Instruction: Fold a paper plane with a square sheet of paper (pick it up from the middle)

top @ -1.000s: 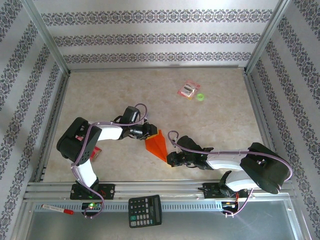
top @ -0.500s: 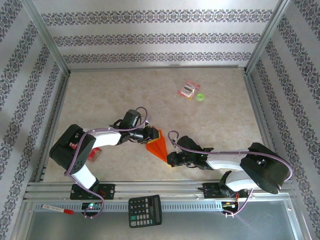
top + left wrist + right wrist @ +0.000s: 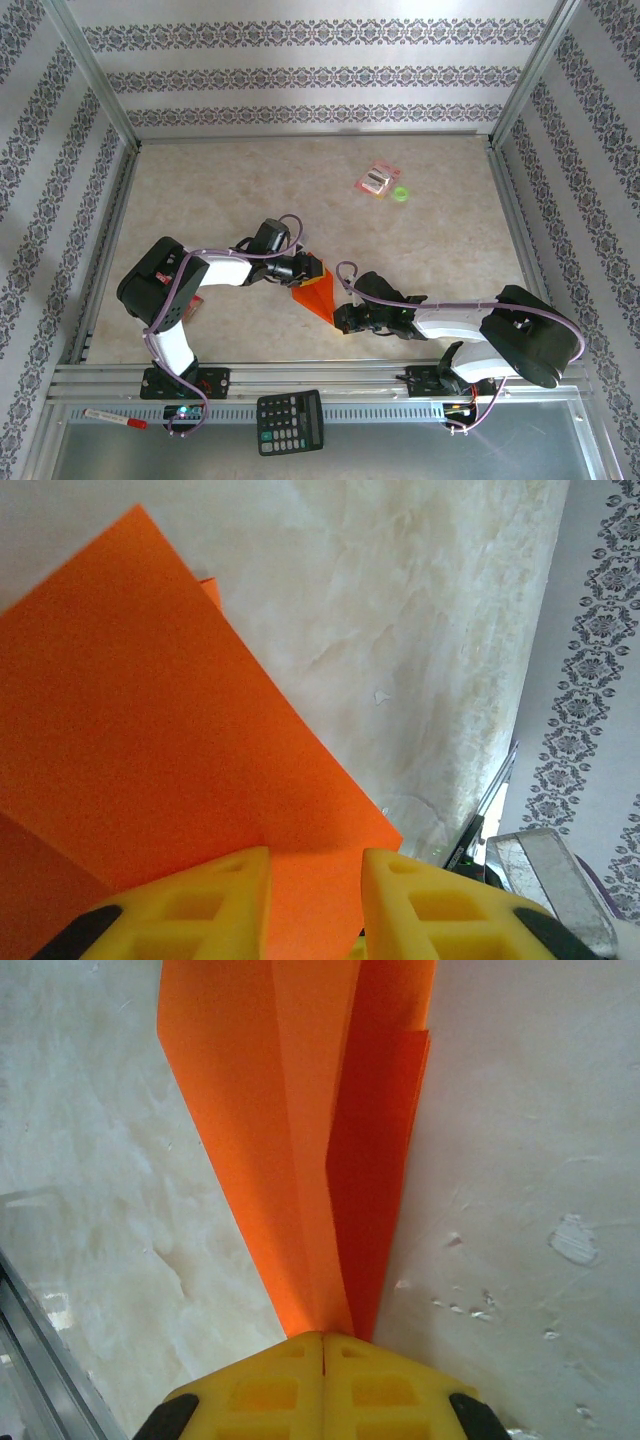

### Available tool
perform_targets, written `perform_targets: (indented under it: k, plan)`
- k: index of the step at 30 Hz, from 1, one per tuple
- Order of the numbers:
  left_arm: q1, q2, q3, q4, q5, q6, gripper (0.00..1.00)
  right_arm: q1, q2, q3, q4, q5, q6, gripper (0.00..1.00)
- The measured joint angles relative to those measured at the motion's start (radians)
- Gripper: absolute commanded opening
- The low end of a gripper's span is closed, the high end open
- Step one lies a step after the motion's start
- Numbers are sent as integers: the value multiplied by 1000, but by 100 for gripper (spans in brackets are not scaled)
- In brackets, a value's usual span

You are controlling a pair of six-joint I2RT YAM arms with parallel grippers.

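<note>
The paper plane [image 3: 318, 294] is a folded orange dart lying on the table between my two arms, its point toward the near right. My right gripper [image 3: 341, 318] is shut on that point; in the right wrist view the yellow fingers meet at the tip [image 3: 323, 1337] and the paper plane [image 3: 300, 1110] fans away with a centre ridge. My left gripper [image 3: 308, 269] is at the wide end. In the left wrist view its fingers [image 3: 315, 858] stand apart, open, with the orange paper [image 3: 150, 730] showing in the gap and spreading out beyond.
A pink-red packet [image 3: 378, 180] and a small green thing [image 3: 401, 194] lie far back right. A black calculator [image 3: 290, 421] and a red-capped marker [image 3: 115, 418] rest on the near metal ledge. A small red item [image 3: 190, 305] sits by the left arm.
My left arm has swung and its gripper has shifted slightly right, further over the paper's wide end. The right arm and the gripped point have stayed still.
</note>
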Motion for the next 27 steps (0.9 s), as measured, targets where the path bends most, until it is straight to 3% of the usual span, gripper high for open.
perform_targets:
  k: [27]
  plan:
    - [28,80,1,82,26,-14,29,0,-4,-6,7,0,19,2]
